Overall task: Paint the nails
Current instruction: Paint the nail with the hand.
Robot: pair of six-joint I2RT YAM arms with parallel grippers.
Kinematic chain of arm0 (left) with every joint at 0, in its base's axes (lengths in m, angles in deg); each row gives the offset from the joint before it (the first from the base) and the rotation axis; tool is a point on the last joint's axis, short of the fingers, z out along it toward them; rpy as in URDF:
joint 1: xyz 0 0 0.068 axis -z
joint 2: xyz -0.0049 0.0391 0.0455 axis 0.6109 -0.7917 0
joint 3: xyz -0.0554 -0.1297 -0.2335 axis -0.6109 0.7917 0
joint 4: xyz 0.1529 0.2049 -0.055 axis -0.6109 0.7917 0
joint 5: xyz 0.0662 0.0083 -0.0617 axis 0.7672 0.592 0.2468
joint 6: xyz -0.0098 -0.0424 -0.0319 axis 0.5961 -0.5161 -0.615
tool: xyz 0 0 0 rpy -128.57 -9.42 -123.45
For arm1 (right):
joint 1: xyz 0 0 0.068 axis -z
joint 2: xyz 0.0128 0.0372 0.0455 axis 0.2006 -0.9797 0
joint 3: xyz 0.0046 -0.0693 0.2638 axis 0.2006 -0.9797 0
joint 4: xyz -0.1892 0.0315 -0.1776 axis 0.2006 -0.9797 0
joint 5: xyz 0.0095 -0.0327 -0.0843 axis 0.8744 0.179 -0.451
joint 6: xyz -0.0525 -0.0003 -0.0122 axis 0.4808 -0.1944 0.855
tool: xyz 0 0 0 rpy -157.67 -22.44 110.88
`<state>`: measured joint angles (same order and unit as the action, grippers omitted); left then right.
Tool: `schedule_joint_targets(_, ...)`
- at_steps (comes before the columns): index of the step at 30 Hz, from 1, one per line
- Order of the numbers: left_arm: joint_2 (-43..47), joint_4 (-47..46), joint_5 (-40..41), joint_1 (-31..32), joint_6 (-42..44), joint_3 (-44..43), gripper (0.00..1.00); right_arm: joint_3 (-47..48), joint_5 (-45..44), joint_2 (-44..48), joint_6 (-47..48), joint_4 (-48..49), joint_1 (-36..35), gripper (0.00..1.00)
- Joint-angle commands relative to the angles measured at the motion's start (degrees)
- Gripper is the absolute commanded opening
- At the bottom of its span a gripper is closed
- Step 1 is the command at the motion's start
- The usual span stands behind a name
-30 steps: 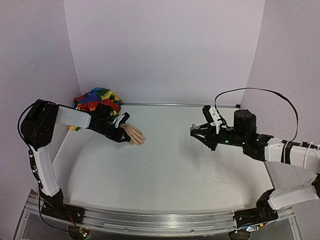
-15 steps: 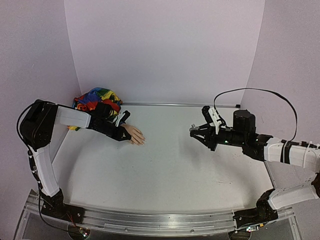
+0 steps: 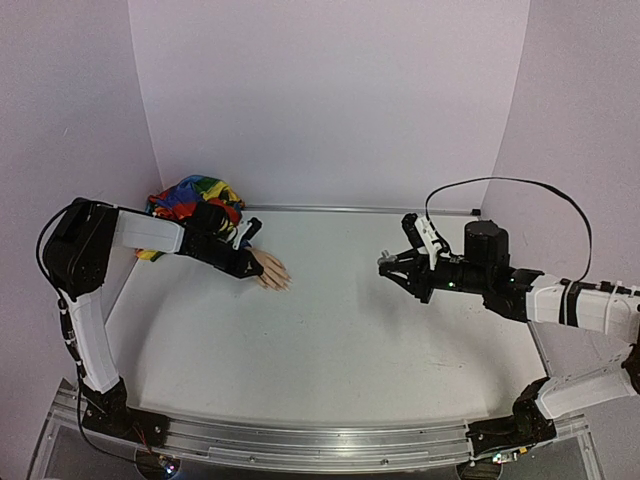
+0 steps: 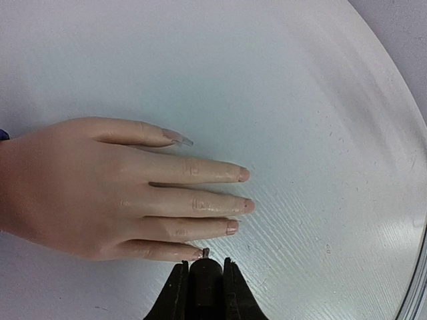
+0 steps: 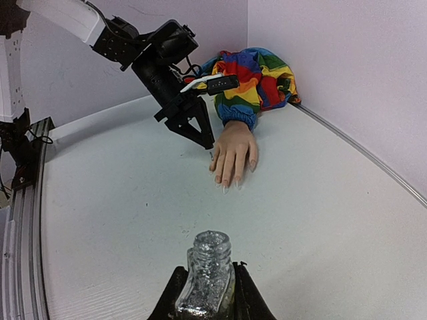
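Observation:
The pale fake hand (image 3: 272,272) lies palm down at the back left, its rainbow sleeve (image 3: 195,198) bunched in the corner. In the left wrist view its nails (image 4: 232,227) point right. My left gripper (image 4: 205,267) is shut on a dark brush cap (image 4: 205,288), and the brush tip (image 4: 206,253) touches the little finger's nail (image 4: 197,254). My right gripper (image 5: 208,273), out at mid-right (image 3: 386,265), is shut on an open glass bottle of silver glitter polish (image 5: 208,277), held upright and well away from the hand (image 5: 233,150).
Walls close the table at the back and on both sides. A metal rail (image 3: 300,445) runs along the near edge. The left arm (image 5: 157,53) reaches over the table beside the sleeve (image 5: 257,77). A cable (image 3: 520,185) loops above the right arm.
The left gripper with the brush has crept slightly towards the fake hand's fingertips. The right arm with the bottle has barely shifted.

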<state>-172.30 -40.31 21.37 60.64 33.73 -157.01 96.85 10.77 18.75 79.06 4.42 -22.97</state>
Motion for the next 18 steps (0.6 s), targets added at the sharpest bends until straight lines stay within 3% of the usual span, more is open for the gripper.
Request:
schedule_joint_targets(1,-1.6,0.7,0.8,0.6,1.5,-3.6,0.00,1.0,1.1,0.7,0.2,2.2,-0.1,0.00)
schedule_joint_targets(18,-1.1,3.2,2.3,1.0,1.5,-3.5,0.00,0.6,0.9,1.4,0.3,2.2,-0.1,0.00)
